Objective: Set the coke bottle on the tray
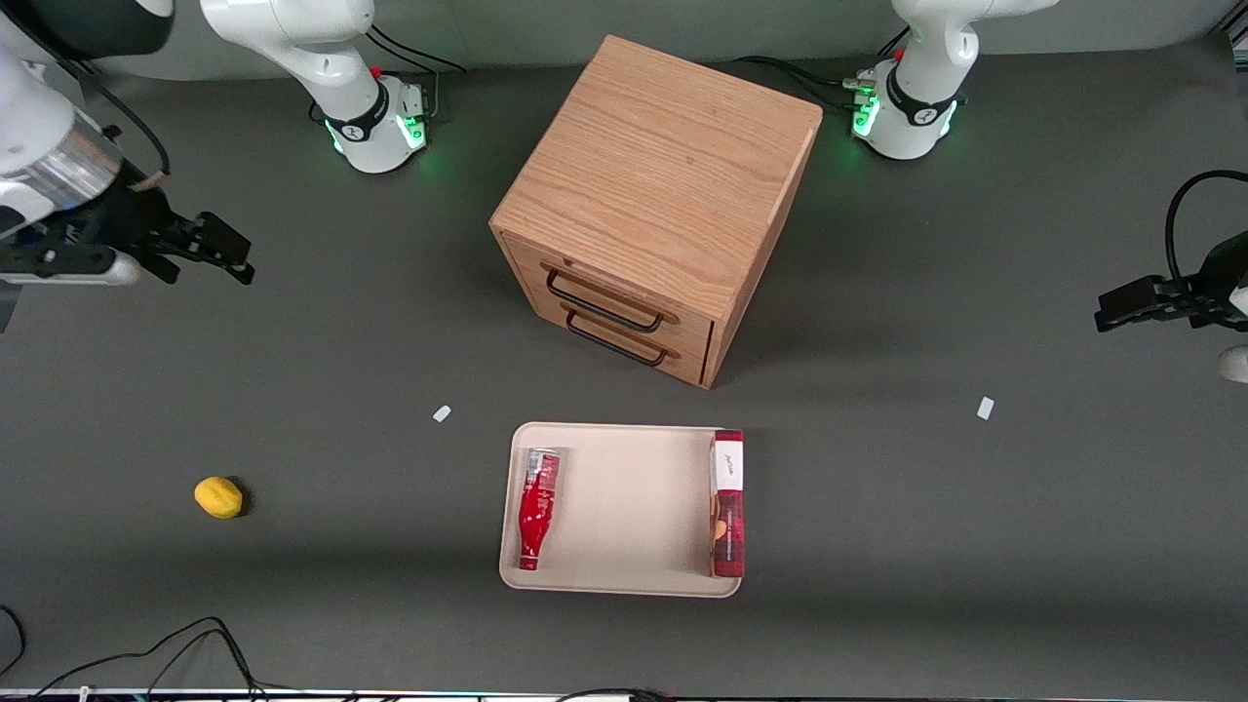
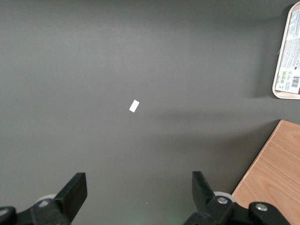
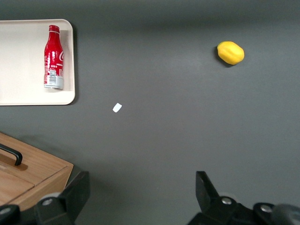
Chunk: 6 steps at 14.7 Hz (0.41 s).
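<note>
Coke bottle lies on tray, hand well apart.

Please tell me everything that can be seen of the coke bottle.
The coke bottle is slim and red with white lettering, a silvery base end, a narrow neck and a red cap. It looks like metal or glossy plastic. It lies on its side on the beige tray, along the rim at the working arm's end, cap toward the front camera. Only the tray touches it. The gripper hangs open, far off above the table.
</note>
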Tool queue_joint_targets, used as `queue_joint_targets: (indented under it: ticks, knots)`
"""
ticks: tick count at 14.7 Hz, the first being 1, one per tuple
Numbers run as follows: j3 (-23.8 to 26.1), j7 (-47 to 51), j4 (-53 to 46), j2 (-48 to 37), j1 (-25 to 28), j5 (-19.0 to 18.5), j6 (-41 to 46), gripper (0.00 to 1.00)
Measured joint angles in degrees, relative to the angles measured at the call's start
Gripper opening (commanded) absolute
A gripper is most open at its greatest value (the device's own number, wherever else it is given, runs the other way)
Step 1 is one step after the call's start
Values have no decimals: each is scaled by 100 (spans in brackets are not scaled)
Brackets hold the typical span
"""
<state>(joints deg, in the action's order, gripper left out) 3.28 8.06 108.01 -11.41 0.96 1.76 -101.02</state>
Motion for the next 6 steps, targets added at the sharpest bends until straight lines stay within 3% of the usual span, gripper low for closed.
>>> queue_joint_targets:
  ticks: [6]
  knots:
    - [-12,-20,-232,150,13,-50,356,100]
